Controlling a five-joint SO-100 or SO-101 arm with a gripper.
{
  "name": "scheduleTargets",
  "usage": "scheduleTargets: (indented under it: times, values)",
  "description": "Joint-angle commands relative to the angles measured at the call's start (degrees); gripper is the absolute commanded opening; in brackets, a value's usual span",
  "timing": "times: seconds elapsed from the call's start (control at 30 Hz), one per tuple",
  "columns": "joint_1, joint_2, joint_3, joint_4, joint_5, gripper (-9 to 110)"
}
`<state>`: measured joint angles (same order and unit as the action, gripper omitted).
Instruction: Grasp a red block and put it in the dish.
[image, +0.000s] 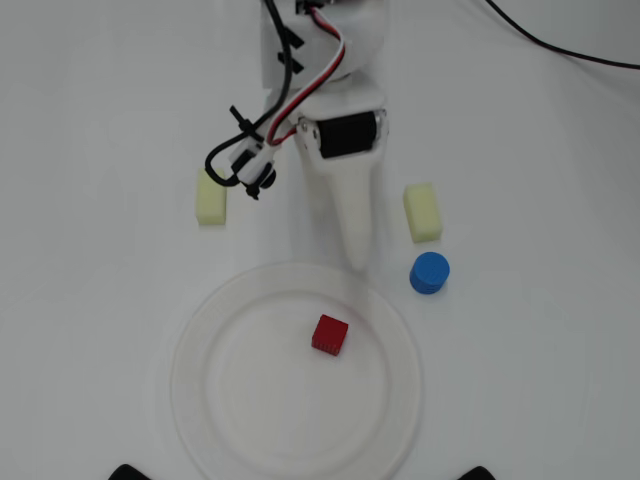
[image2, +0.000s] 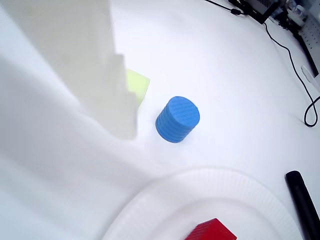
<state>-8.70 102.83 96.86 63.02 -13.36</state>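
Claw (image: 358, 262) over white table (image: 540, 380), black cables (image2: 295, 65) at edge

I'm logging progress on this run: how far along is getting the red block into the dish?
Looks done: the red block lies inside the dish, near its middle. The gripper holds nothing and points at the dish's far rim in the overhead view. Only pulling the arm away seems left.

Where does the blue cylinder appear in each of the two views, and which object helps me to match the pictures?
Overhead view: the blue cylinder stands right of centre, just outside the upper right rim of the white plate.
Wrist view: the blue cylinder stands near the centre, above the plate's rim.
Shared landmark: the red block lying in the plate.
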Motion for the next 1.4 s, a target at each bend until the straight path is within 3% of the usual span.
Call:
scheduleTargets:
  times: [0.0, 0.43, 0.77, 0.97, 1.2, 1.37]
  values:
    - [1.0, 13.9, 7.5, 0.2, 1.1, 38]
    - [-1.4, 60.6, 54.1, -3.0, 5.5, 38]
    - [0.0, 93.9, 74.9, 8.9, 8.5, 35]
    - [1.8, 94.9, 78.3, 11.3, 9.9, 31]
    - [1.4, 94.9, 82.7, 11.3, 9.1, 1]
    - [1.4, 94.9, 84.8, 12.6, 7.6, 0]
